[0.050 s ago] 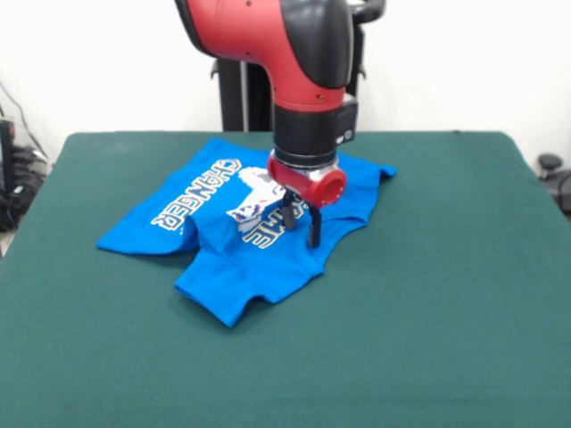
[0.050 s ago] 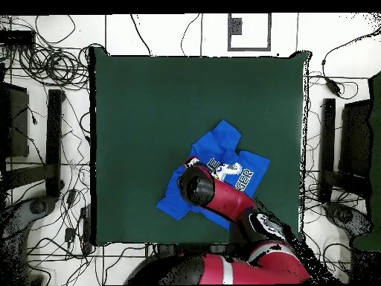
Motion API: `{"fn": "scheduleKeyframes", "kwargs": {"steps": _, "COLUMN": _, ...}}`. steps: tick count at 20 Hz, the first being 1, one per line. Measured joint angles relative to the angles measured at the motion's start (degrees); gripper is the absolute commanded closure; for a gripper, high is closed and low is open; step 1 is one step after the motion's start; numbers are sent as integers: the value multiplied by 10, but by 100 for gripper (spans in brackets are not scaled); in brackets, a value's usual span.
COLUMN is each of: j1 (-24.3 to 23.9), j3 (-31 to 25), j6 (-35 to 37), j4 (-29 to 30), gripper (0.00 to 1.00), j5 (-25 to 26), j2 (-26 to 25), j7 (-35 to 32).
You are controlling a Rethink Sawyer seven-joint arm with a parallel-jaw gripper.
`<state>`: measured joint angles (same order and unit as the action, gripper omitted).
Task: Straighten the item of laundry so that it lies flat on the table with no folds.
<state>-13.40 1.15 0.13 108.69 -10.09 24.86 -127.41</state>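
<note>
Reaching straight down, my pincer [image 1: 302, 226] hangs with prongs apart over the rumpled blue T-shirt [image 1: 227, 276] on the green tabletop [image 1: 446, 312].

Even, bright indoor light, no glare. Soft, faint shadow under the gripper [image 1: 302, 230] on the T-shirt [image 1: 223, 267]. Front view slightly soft; white wall washed out at 12 o'clock.

A robotics lab: green-topped table [image 2: 149, 97] ringed by tangled cables [image 2: 45, 63] on a tiled floor [image 2: 171, 33].
</note>
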Motion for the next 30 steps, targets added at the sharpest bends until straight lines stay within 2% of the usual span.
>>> {"fn": "scheduleKeyframes", "kwargs": {"steps": 11, "j1": 66, "j3": 65, "j6": 103, "j4": -74, "gripper": 0, "j5": -30, "j2": -25, "j7": 0}}
{"fn": "scheduleKeyframes", "kwargs": {"steps": 30, "j1": 88, "j3": 87, "j6": 134, "j4": -96, "gripper": 0, "j5": -46, "j2": -35, "j7": 0}}
